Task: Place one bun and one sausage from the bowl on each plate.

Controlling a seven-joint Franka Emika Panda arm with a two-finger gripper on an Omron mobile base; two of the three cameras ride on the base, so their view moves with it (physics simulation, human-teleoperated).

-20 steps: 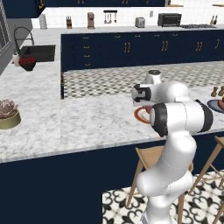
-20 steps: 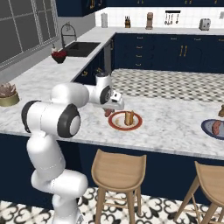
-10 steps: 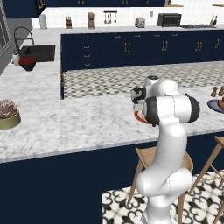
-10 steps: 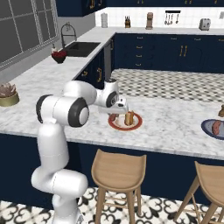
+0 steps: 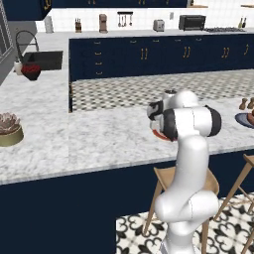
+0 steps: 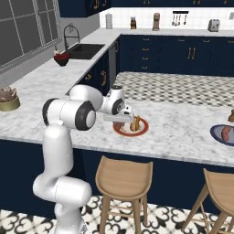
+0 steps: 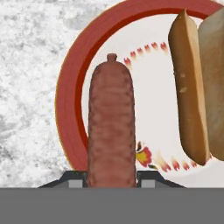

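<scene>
My gripper (image 7: 111, 181) is shut on a reddish-brown sausage (image 7: 111, 127), which hangs low over the left part of the orange-red rimmed plate (image 7: 72, 87). An orange-brown bun (image 7: 190, 87) stands on its edge on the right half of that plate, apart from the sausage. From the right base view, the gripper (image 6: 123, 120) sits at the plate's (image 6: 142, 131) left edge with the bun (image 6: 135, 123) just beside it. My arm hides most of the plate (image 5: 157, 135) in the left base view.
A dark-rimmed round dish (image 6: 219, 135) with reddish-brown food lies far right on the counter, cut by the frame edge; bowl or blue plate, I cannot tell. Small brown shakers (image 5: 243, 104) stand behind it. A tan succulent pot (image 5: 10, 130) sits far left. Stools stand below the counter edge.
The arm's elbow has swung from the right to upright over the base. The gripper stays over the orange-red plate, still holding the sausage, and has shifted slightly.
</scene>
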